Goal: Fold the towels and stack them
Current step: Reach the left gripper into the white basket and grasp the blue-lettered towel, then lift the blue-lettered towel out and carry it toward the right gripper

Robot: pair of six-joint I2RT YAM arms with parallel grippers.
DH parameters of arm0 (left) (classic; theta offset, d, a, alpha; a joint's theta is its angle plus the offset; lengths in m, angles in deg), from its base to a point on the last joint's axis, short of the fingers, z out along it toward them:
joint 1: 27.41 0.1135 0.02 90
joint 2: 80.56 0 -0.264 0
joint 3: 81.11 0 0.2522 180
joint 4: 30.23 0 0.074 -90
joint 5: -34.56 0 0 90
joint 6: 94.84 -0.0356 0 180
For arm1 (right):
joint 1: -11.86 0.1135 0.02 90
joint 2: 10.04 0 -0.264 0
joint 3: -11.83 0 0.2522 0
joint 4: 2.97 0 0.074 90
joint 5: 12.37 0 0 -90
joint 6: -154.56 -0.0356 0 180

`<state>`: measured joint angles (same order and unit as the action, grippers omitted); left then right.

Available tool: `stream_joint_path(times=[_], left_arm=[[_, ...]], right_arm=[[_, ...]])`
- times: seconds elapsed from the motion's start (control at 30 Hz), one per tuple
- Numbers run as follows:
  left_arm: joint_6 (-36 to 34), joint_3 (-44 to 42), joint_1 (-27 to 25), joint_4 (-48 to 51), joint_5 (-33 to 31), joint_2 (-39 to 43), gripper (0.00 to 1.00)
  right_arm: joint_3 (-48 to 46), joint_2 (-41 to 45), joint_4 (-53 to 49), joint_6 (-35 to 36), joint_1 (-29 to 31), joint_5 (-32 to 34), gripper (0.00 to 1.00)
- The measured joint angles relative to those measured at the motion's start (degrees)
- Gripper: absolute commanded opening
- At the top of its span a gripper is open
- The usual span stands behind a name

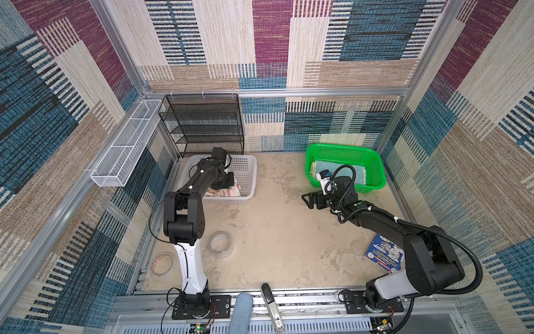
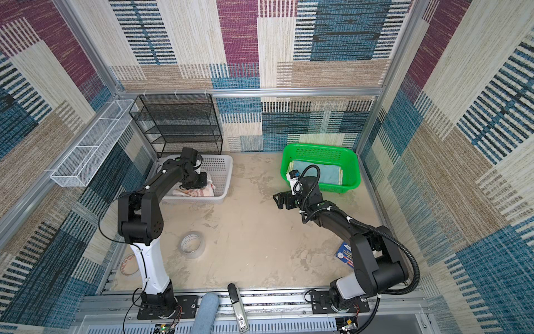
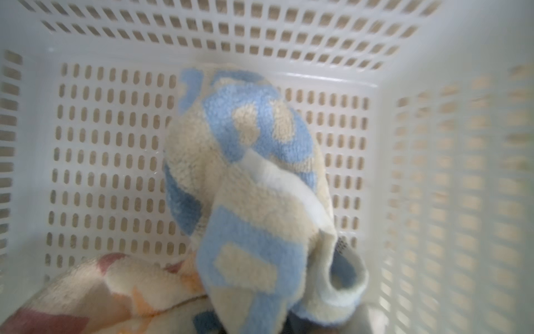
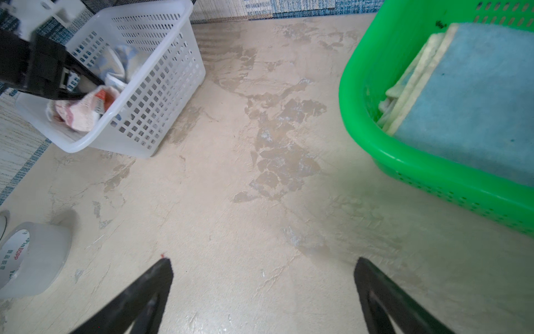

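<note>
So the left hand [image 1: 229, 181] is pinching the cream-and-blue towel [image 3: 251, 173] inside the white basket [image 3: 202, 29], at the far-left corner of the surface [image 4: 231, 202]. The right hand [image 4: 261, 261] is spread wide mid-surface. That bunchy grip could drag the orange towel [image 3: 101, 283] up too, or slip.

Towels vis: 3 — cream-blue towel [image 3: 245, 173], orange-print towel [image 3: 86, 289], teal towel [image 4: 476, 101]; 2 baskets — white basket [image 1: 250, 176], green basket [image 1: 341, 151]; 2 tape rolls [image 1: 221, 245] [image 1: 163, 263], 1 mesh rack [image 1: 202, 124], 1 wire tray [image 1: 124, 150], 1 blue box [image 1: 381, 254]
</note>
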<state>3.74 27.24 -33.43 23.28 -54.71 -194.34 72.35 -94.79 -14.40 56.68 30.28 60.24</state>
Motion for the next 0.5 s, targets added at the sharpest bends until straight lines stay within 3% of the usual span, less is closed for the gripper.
stream_joint_path(times=[0.23, 0.5], left_arm=[[-0.2, -5.5, -1.0, -4.4, 5.3, 8.9, 0.0], [-2.2, -11.4, -5.7, -9.5, 10.1, 19.7, 0.0]], right_arm=[[0.0, -0.7, 0.8, -0.9, 0.0, 0.2, 1.0], [-1.2, 1.4, 1.2, -2.5, 0.0, 5.4, 1.0]])
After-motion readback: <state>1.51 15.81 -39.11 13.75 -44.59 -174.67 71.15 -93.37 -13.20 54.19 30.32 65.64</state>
